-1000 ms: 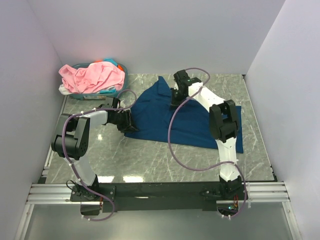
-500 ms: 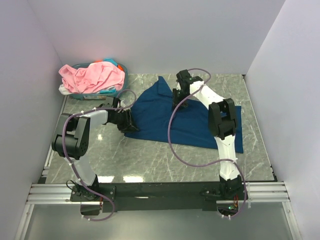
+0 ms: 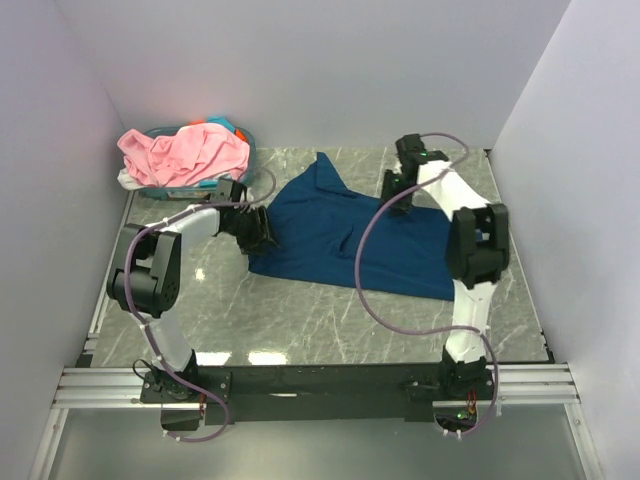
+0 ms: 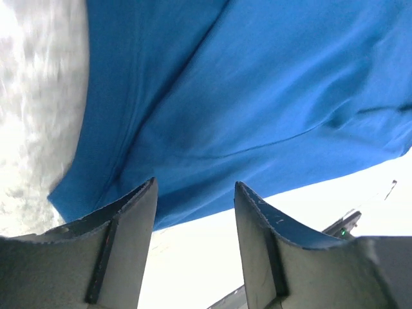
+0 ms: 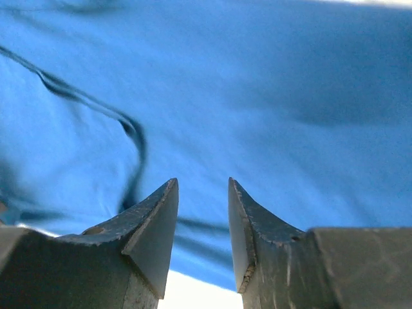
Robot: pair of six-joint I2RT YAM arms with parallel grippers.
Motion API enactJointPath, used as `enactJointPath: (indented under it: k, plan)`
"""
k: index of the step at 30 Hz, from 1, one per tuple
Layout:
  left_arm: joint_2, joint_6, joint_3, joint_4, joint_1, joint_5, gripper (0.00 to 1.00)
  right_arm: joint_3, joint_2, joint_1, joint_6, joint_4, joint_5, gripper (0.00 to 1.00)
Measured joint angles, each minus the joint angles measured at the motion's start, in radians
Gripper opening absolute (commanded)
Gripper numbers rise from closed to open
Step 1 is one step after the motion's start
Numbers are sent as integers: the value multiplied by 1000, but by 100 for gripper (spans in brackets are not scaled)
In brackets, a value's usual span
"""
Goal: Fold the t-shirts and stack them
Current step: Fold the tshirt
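Note:
A dark navy blue t-shirt point(image 3: 330, 235) lies spread on the marble table, one corner pointing to the far wall. My left gripper point(image 3: 260, 230) is at the shirt's left edge, open and empty. In the left wrist view the blue cloth point(image 4: 244, 96) lies just beyond the open gripper point(image 4: 195, 193). My right gripper point(image 3: 392, 190) hovers over the shirt's far right part, open and holding nothing. In the right wrist view creased blue cloth point(image 5: 257, 96) fills the frame past the gripper point(image 5: 203, 187). A light pink t-shirt point(image 3: 185, 152) is heaped in the basket.
A teal plastic basket point(image 3: 215, 185) with the pink and other pale cloth stands at the far left corner. White walls close in the left, back and right sides. Bare marble table point(image 3: 300, 320) lies between the shirt and the arm bases.
My right gripper has moved to the right along the shirt's far edge. The shirt's right end is now hidden by my right arm. My left gripper has shifted slightly farther along the left edge.

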Motion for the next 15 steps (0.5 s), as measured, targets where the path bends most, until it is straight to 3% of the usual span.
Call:
enactJointPath:
  k: [7,15]
  plan:
    - [12,0,199,-36,-23,-23,59,-309,-276,-107,5,39,-3,44]
    - [212,0,388,-21,-92,8,59,-478,-315,-255,-6,51,-8,43]
